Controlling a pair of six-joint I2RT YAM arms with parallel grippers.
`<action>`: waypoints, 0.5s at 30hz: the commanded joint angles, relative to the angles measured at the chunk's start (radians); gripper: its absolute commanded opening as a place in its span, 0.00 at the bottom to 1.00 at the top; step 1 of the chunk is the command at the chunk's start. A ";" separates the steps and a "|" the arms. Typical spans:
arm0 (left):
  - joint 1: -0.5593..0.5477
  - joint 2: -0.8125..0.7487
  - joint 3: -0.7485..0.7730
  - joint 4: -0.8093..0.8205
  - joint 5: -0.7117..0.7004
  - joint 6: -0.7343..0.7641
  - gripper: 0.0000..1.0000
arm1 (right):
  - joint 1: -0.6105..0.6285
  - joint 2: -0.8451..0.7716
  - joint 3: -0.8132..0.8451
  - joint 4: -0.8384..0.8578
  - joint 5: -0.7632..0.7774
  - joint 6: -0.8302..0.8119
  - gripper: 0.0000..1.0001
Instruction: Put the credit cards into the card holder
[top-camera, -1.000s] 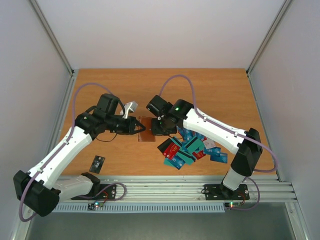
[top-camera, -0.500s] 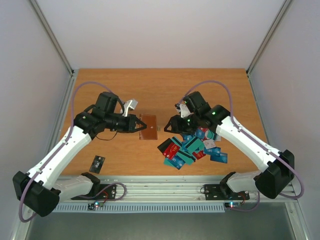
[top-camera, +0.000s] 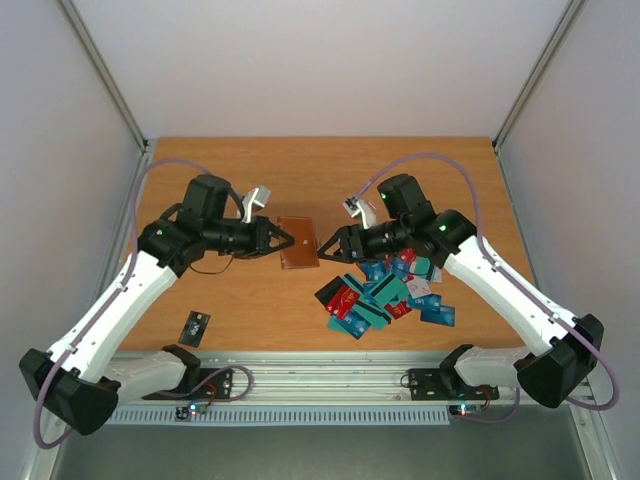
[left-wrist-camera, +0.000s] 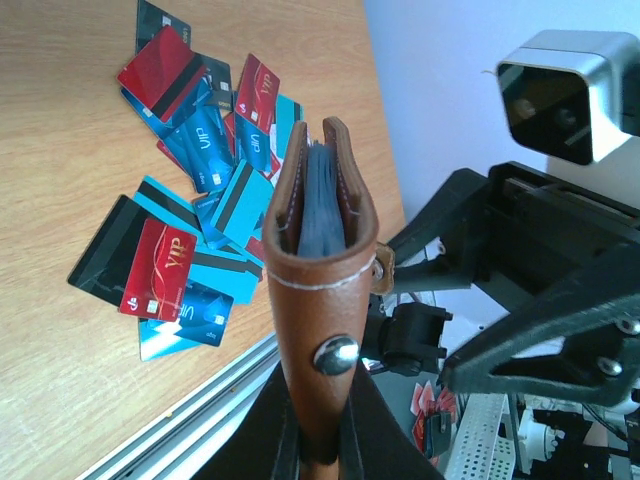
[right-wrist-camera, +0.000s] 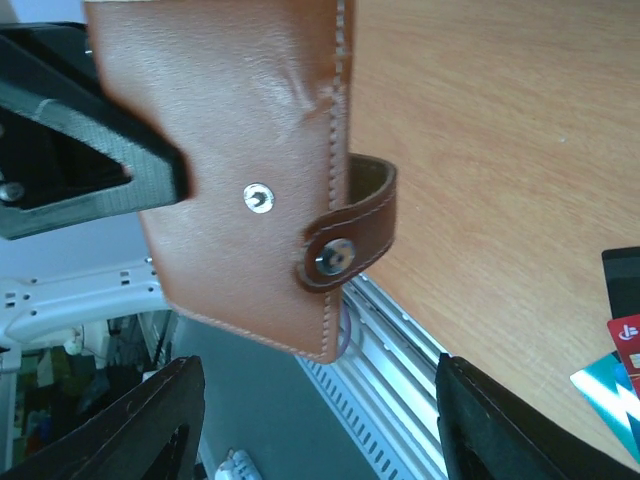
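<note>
Since one second ago the right pincer (top-camera: 325, 250) has left the card holder (top-camera: 298, 243), has drawn back to the right and has opened. The holder itself now sits a little farther from the arm bases than before.

Both arms bend at the elbow and reach toward the middle of the worktop (top-camera: 430, 180), with their pincers pointing at each other. The left pincer (top-camera: 285, 242) is pressed together on the left edge of the card holder and holds it above the wood. In the left wrist view the holder is seen from its narrow end, and bluish-grey plastic sleeves show inside it between the two leather sides. The right pincer stands just beside the right edge of the holder without touching it, its two fingers spread wide.

I count two arms and one card holder. The holder has one strap (right-wrist-camera: 350, 235), and two metal snaps show on it, one on the strap and one on the brown face, apart from each other.

The credit cards (top-camera: 385, 295) lie in one overlapping heap below the right pincer. There are more than ten, in teal, blue, red and black, but the exact number I cannot tell. One small dark flat piece (top-camera: 196, 327) lies alone near the left arm base.
</note>
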 joint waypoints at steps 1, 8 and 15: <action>0.000 -0.042 -0.035 0.087 0.034 -0.036 0.00 | -0.005 0.028 0.029 -0.021 0.007 -0.033 0.64; 0.000 -0.065 -0.067 0.119 0.072 -0.032 0.00 | -0.003 0.074 0.070 -0.030 -0.011 -0.057 0.62; 0.000 -0.071 -0.085 0.137 0.098 -0.026 0.00 | -0.002 0.113 0.097 -0.070 0.034 -0.126 0.53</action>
